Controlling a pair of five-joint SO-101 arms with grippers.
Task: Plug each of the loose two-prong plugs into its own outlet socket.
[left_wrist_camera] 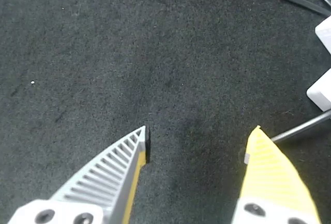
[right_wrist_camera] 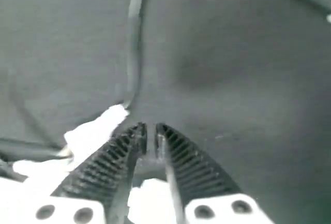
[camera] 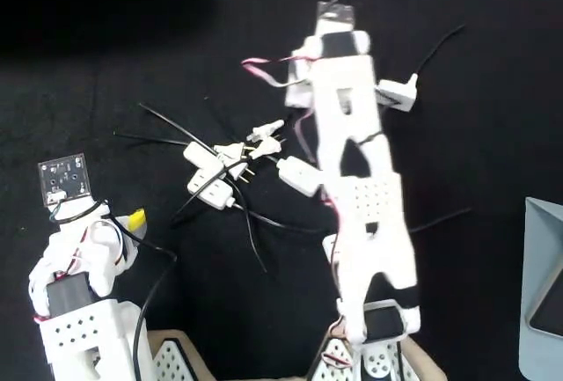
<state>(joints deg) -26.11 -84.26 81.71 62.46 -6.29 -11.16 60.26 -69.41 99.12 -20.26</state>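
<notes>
Two white outlet sockets [camera: 209, 175] lie side by side at the table's middle. Four loose two-prong plugs [camera: 257, 146] lie just right of them, prongs showing, and one more white piece [camera: 299, 175] lies beside the right arm [camera: 356, 135]. Another white outlet socket with a plug in it lies right of that arm. My left gripper [left_wrist_camera: 199, 131] hovers open over bare cloth at the near left, its yellow finger [camera: 135, 218] showing from above. My right gripper [right_wrist_camera: 150, 128] is shut with nothing between its black fingers, close beside a white plug [right_wrist_camera: 95, 131].
Black cables [camera: 251, 231] trail across the black cloth around the sockets. A grey tray [camera: 541, 293] stands at the right edge. White socket ends [left_wrist_camera: 321, 89] and a cable [left_wrist_camera: 302, 127] lie just beyond the left gripper. The far left cloth is bare.
</notes>
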